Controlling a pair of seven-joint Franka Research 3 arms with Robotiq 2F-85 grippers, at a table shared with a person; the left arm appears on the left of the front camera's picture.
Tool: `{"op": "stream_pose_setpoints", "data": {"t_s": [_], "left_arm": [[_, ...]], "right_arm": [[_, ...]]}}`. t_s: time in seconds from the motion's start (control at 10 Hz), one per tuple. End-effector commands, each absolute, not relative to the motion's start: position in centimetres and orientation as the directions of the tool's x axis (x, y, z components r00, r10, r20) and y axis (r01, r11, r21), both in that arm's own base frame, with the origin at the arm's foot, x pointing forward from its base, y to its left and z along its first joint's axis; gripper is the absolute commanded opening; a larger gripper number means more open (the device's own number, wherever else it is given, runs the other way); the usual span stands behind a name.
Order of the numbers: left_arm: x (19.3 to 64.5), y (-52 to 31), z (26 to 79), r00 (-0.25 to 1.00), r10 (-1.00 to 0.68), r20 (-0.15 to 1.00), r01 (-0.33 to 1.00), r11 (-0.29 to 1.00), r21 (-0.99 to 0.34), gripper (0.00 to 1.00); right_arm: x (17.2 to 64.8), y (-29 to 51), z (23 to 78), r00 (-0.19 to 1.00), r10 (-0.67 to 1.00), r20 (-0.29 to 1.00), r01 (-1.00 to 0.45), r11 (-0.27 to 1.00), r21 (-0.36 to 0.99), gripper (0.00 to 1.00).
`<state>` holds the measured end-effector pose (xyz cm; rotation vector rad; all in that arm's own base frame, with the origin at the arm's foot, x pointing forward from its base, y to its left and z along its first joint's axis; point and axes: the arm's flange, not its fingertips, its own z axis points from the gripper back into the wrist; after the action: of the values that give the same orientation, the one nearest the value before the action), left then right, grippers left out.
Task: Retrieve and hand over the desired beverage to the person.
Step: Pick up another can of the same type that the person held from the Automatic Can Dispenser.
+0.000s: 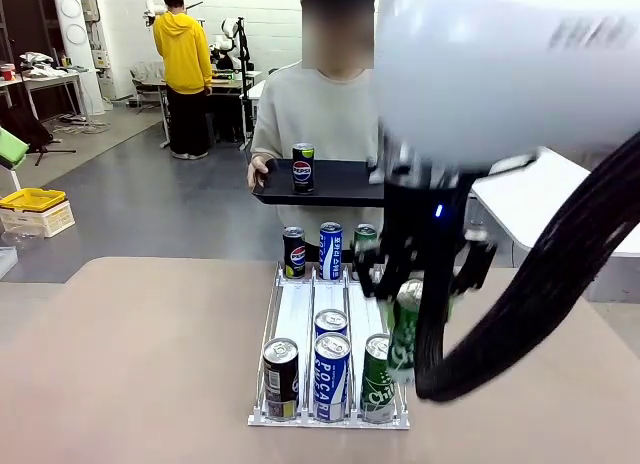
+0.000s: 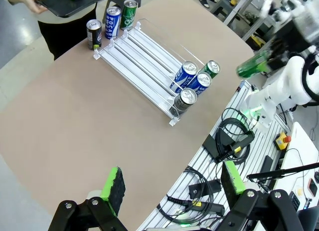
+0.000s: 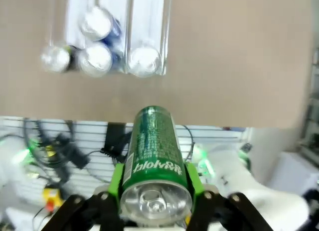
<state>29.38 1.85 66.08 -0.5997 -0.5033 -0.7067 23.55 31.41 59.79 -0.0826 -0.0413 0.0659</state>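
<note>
My right gripper [image 3: 154,193] is shut on a green can [image 3: 153,151], its green pads [image 3: 115,180] pressing both sides. In the front view that green can [image 1: 405,334] hangs tilted in the right gripper [image 1: 410,299], above the right side of the white can rack [image 1: 295,309]. The person [image 1: 320,109], in a light grey sweatshirt, stands at the far side holding a dark tray [image 1: 345,184] with a Pepsi can [image 1: 303,167] on it. High up, my left gripper [image 2: 172,191] is open with nothing between its fingers [image 2: 112,183].
The rack holds a black can [image 1: 281,377], blue Pocari cans [image 1: 331,376] and a green can [image 1: 377,381] at its near end, and three more cans [image 1: 330,249] at the far end. Cables and mounts [image 2: 224,146] lie past the table's near edge.
</note>
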Motion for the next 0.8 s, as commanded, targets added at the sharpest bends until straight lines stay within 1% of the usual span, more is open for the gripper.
{"op": "stream_pose_setpoints", "data": {"t_s": [0.0, 0.1, 0.2, 0.3, 0.4, 0.6, 0.7], "left_arm": [[29.2, 1.9, 66.1, 0.646, -0.449, 0.617, 0.732, 0.594, -0.334, 1.00], [29.2, 1.9, 66.1, 0.646, -0.449, 0.617, 0.732, 0.594, -0.334, 1.00], [29.2, 1.9, 66.1, 0.646, -0.449, 0.617, 0.732, 0.594, -0.334, 1.00], [29.2, 1.9, 66.1, 0.646, -0.449, 0.617, 0.732, 0.594, -0.334, 1.00], [29.2, 1.9, 66.1, 0.646, -0.449, 0.617, 0.732, 0.594, -0.334, 1.00], [29.2, 1.9, 66.1, 0.646, -0.449, 0.617, 0.732, 0.594, -0.334, 1.00], [29.2, 1.9, 66.1, 0.646, -0.449, 0.617, 0.732, 0.594, -0.334, 1.00]], "right_arm": [[24.5, 32.9, 67.0, 0.997, -0.014, 0.078, 0.019, 0.997, -0.072, 0.39], [24.7, 32.9, 70.2, 0.991, -0.049, 0.126, 0.055, 0.997, -0.045, 0.39], [25.8, 32.7, 72.8, 0.983, -0.082, 0.163, 0.083, 0.997, -0.002, 0.39], [27.8, 32.4, 74.5, 0.978, -0.078, 0.196, 0.082, 0.997, -0.011, 0.39], [31.1, 31.7, 75.5, 0.971, -0.108, 0.213, 0.108, 0.994, 0.013, 0.39], [37.3, 30.5, 75.1, 0.970, -0.070, 0.231, 0.054, 0.996, 0.073, 0.39], [40.1, 30.1, 74.2, 0.970, -0.072, 0.231, 0.054, 0.995, 0.081, 0.39]]}}
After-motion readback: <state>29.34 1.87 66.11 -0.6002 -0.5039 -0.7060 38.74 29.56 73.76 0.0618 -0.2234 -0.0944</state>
